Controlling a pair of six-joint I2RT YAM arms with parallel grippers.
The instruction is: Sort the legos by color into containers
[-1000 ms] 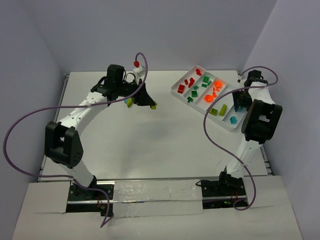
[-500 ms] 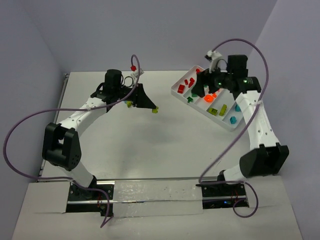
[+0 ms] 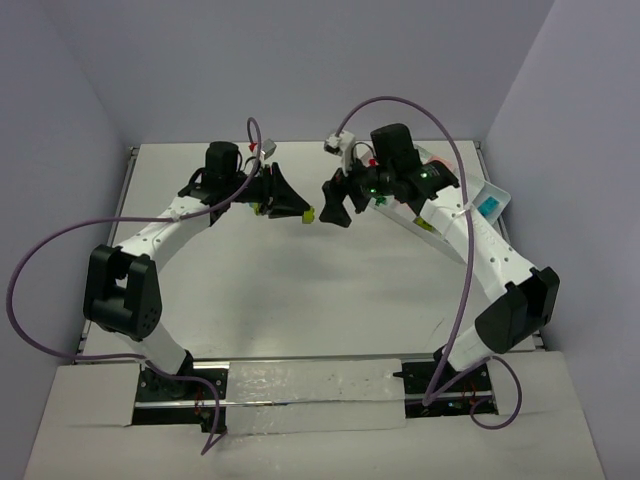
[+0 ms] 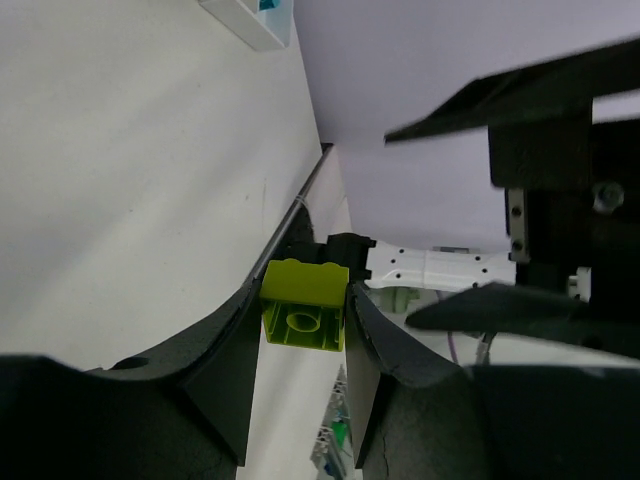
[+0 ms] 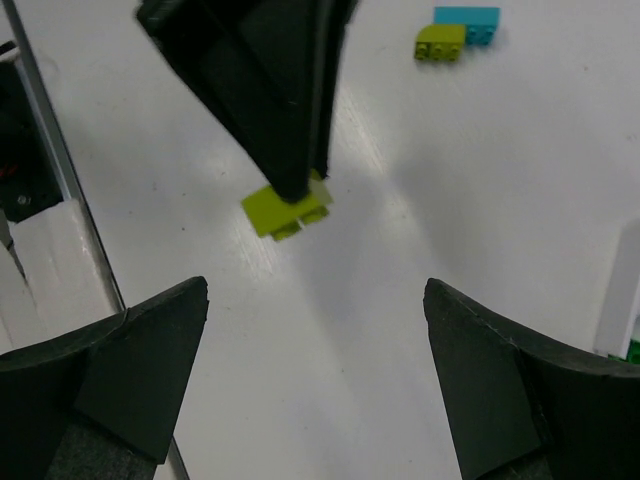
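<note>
My left gripper (image 3: 308, 212) is shut on a yellow-green brick (image 3: 311, 215) and holds it well above the table. In the left wrist view the brick (image 4: 303, 312) sits pinched between the gripper's (image 4: 306, 290) fingertips. My right gripper (image 3: 335, 205) is open and empty, close to the right of that brick and facing it. In the right wrist view the held brick (image 5: 287, 208) hangs ahead of the open right gripper (image 5: 315, 290). The white tray (image 3: 500, 192) at the back right is mostly hidden by my right arm. A cyan brick (image 3: 490, 206) shows in it.
A loose yellow-green brick (image 5: 440, 42) and a cyan brick (image 5: 467, 22) lie side by side on the table beyond the left gripper. A corner of the tray (image 4: 250, 25) shows in the left wrist view. Purple cables arc over both arms.
My right arm has swung left from over the tray to the middle of the table, facing the left gripper. The left gripper has barely moved and still holds the brick.
</note>
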